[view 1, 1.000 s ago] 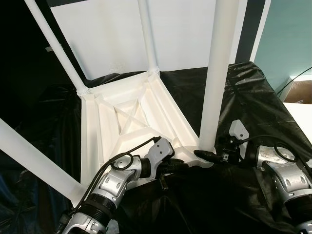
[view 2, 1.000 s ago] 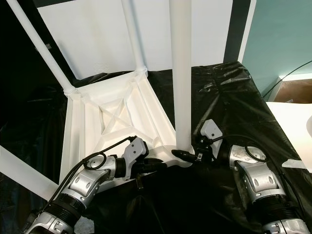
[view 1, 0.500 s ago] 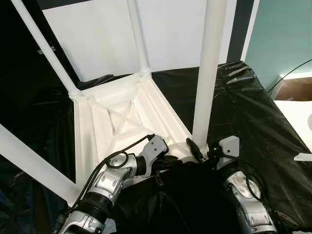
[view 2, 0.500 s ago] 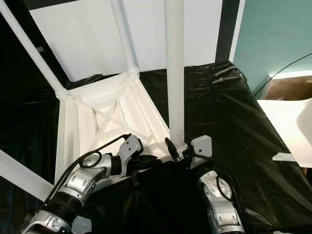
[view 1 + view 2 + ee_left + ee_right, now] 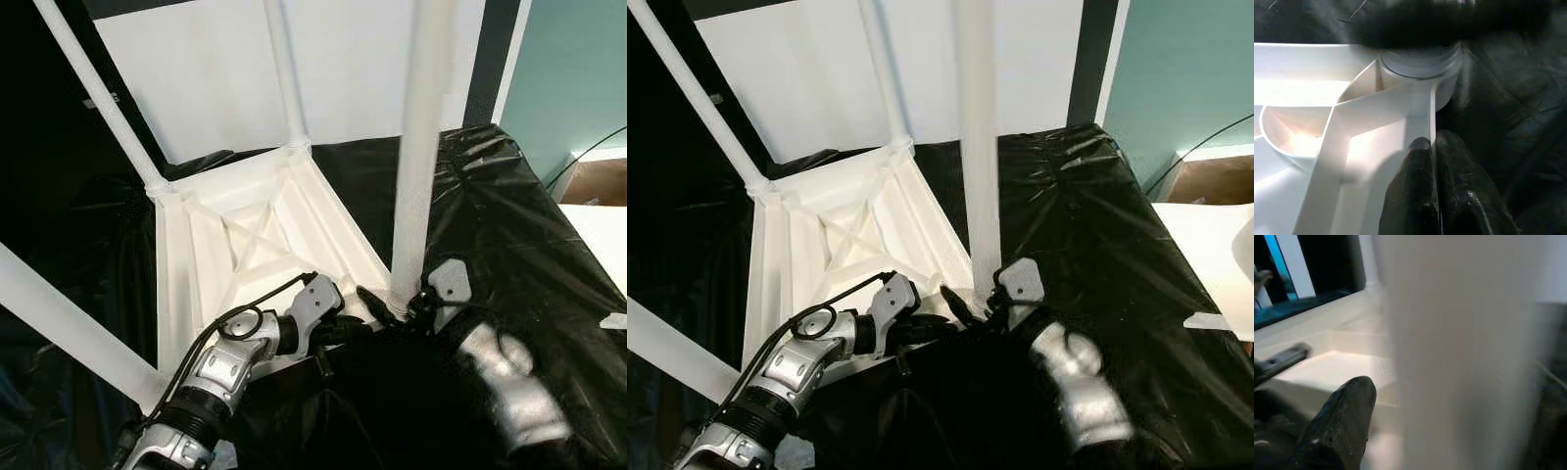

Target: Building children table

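A white children's table lies upside down on a black plastic sheet, its legs pointing up. My left gripper is at the near edge of the table, shut on a thin white rib beside the leg socket. The near right leg stands in that corner socket. My right gripper is at the leg's base with the leg between its fingers; one black finger lies close against it. The right arm is blurred.
Three other legs rise at the far left, the far corner and the near left. A white board stands behind. To the right are a cardboard box and a white surface.
My right arm has swung around the leg's base, from the right side toward the front, fingers still at the leg. The left gripper has kept its hold. The camera has shifted slightly.
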Robot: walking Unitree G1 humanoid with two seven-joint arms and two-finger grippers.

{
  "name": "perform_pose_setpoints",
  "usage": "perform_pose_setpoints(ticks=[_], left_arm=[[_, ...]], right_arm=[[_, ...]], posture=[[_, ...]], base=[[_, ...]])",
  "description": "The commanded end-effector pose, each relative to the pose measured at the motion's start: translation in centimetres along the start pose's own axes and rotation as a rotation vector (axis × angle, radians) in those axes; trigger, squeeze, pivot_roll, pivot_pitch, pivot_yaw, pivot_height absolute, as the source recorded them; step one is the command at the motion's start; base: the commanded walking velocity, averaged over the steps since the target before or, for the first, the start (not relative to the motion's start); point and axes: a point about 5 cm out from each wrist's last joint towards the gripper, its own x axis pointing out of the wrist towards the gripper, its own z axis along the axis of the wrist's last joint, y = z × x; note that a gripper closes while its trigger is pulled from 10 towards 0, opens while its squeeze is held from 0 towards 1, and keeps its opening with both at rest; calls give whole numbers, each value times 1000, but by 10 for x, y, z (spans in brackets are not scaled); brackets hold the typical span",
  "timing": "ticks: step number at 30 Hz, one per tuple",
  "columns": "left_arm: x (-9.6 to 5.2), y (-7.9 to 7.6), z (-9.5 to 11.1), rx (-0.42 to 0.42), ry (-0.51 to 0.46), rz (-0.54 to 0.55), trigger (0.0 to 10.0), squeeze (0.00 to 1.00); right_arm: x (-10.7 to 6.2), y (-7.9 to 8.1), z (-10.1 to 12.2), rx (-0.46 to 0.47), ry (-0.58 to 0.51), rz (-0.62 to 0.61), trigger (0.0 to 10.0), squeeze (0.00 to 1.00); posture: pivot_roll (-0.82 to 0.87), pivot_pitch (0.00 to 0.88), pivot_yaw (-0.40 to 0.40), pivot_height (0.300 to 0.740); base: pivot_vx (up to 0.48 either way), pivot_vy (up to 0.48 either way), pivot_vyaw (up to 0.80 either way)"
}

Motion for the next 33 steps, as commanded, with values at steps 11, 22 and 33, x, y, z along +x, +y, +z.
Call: perform_pose_setpoints(ticks=[11,22,33], left_arm=[[3,-15,-34,-142,50,-66,10000,0],[-1,-18,-37,-149,52,-57,10000,0],[-7,-11,-34,-137,57,-39,10000,0]], right_arm=[[-7,-39,-11,31,168,226,0,0],[-11,9,-19,81,95,153,0,0],[-20,12,-14,45,-67,-590,0,0]], posture=[[-48,0,73,740],[-29,0,66,740],[-31,0,82,740]], base=[[0,0,0],[0,0,0],[0,0,0]])
